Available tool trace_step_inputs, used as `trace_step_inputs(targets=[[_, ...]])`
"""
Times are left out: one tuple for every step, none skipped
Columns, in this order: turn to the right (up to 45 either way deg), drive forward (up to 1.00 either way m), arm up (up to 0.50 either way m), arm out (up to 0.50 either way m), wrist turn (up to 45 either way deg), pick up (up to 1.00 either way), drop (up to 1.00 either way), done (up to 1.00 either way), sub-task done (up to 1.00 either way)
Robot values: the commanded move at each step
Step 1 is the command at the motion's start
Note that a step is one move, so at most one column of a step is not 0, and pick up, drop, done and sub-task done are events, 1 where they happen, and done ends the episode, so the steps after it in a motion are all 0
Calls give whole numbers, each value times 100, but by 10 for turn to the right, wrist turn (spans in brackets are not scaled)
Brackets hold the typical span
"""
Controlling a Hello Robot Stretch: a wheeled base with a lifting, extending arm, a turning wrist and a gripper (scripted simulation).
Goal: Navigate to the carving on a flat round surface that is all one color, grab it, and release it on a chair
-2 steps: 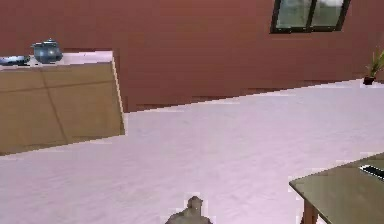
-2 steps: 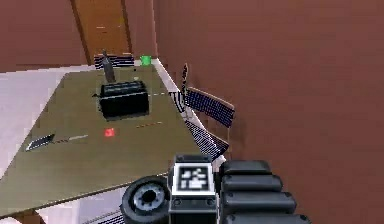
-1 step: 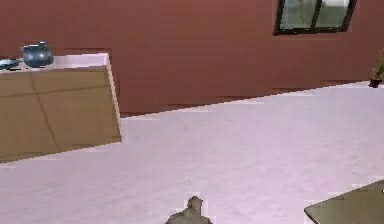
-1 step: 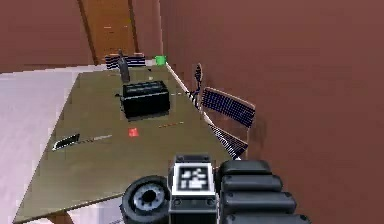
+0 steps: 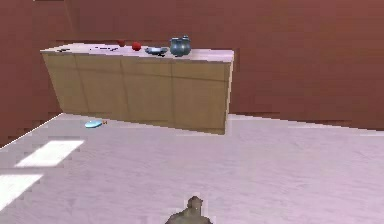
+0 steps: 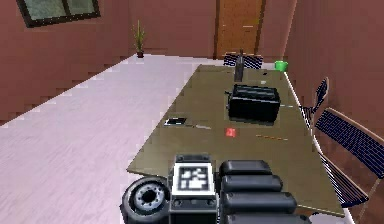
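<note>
Forward view has what looks like the carving (image 5: 190, 211), a little brownish figure at the bottom edge dead ahead, while the gripper (image 6: 146, 200) is off sideways at the surface's (image 6: 200, 105) near edge, can't tell if it holds anything.

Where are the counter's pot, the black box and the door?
pot (image 5: 180, 47), forward view, its body.
black box (image 6: 254, 108), arm side view, its front face.
door (image 6: 240, 25), arm side view, its middle panel.
</note>
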Motion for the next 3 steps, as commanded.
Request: trace_step_inputs(targets=[[0,0,0,20,0,0,0,0,0],[0,0,0,0,450,0,0,0,0],[0,0,0,0,450,0,0,0,0]])
